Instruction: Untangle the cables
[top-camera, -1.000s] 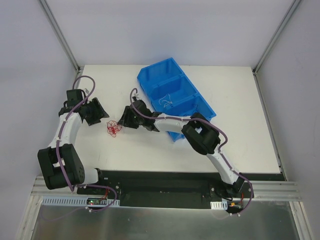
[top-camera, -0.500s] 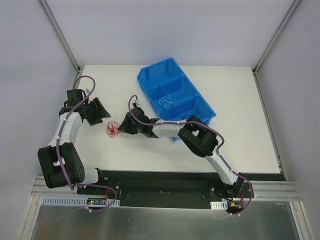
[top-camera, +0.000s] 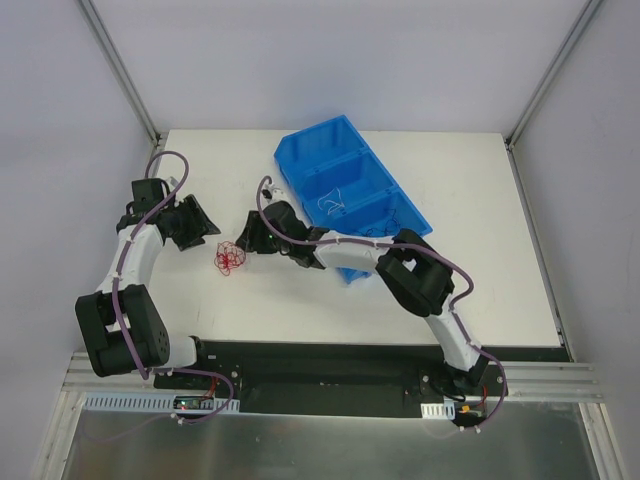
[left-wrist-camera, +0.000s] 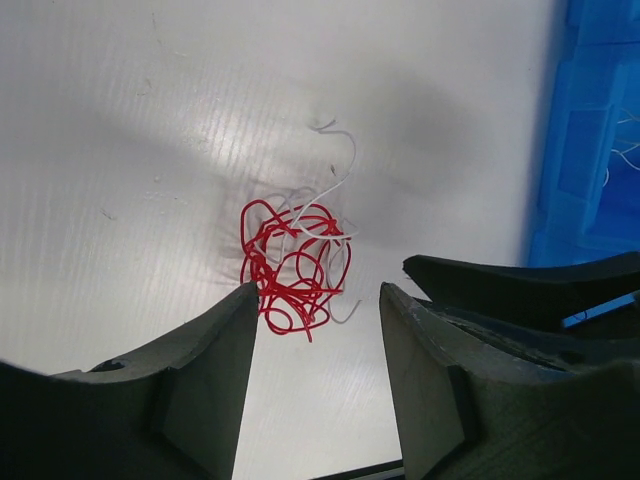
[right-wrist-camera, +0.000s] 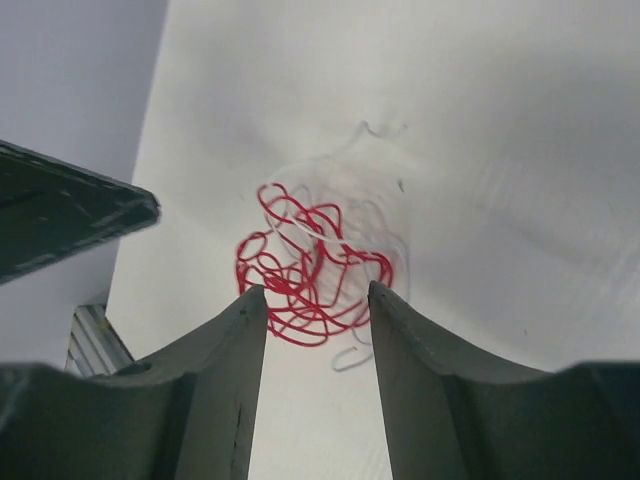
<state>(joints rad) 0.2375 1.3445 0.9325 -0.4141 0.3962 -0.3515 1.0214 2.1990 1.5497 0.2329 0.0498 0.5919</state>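
A tangle of red wire (top-camera: 228, 258) with a thin white wire (left-wrist-camera: 341, 172) woven through it lies on the white table. It shows in the left wrist view (left-wrist-camera: 291, 266) and in the right wrist view (right-wrist-camera: 312, 270). My left gripper (top-camera: 197, 226) is open and empty, just left of the tangle, which lies just beyond its fingertips (left-wrist-camera: 318, 300). My right gripper (top-camera: 250, 236) is open and empty, just right of it, with the tangle just past its fingertips (right-wrist-camera: 316, 296). No dark wire shows.
A blue divided bin (top-camera: 351, 193) stands right of the tangle, with a small white wire (top-camera: 331, 208) in its middle compartment. The bin's edge shows in the left wrist view (left-wrist-camera: 598, 130). The right arm lies along the bin's front.
My right gripper dipped toward the tangle, then drew back up a little, and its elbow swung right. The tangle shifted only slightly. The left arm has hardly moved.
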